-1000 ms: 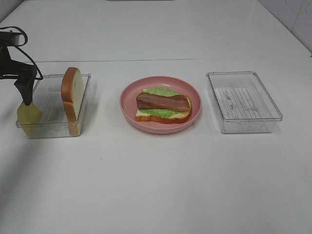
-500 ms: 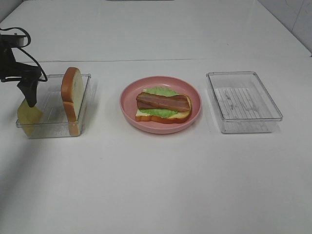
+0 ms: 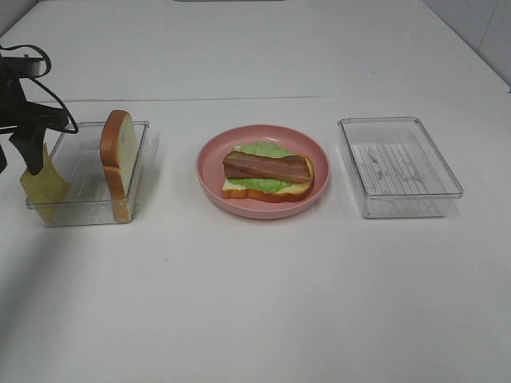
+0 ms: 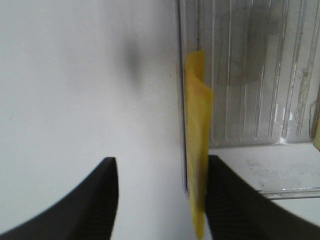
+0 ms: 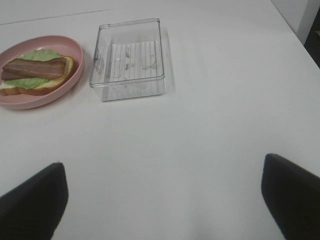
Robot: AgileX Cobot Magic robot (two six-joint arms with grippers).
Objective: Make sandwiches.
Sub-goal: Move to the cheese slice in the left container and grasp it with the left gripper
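On the pink plate [image 3: 263, 209] lies an open sandwich [image 3: 267, 185]: a bread slice topped with green lettuce and a bacon strip [image 3: 266, 167]. A second bread slice [image 3: 117, 155] stands on edge in the left clear tray [image 3: 80, 211]. A yellow cheese slice [image 3: 44, 187] stands upright at that tray's left wall. My left gripper [image 3: 32, 155] hangs over it. In the left wrist view the cheese [image 4: 199, 125] rests against one finger [image 4: 225, 200], with a gap to the other, so the gripper [image 4: 162, 165] is open. My right gripper [image 5: 165, 200] is open over bare table.
A clear plastic tray [image 3: 399, 163] stands right of the plate, with nothing in it; it also shows in the right wrist view [image 5: 129, 55] beside the plate [image 5: 40, 102]. The white table stretches toward the front.
The left gripper's jaws have narrowed around the cheese slice. The gripper and the cheese's top have shifted a little to the left. The right arm has not moved.
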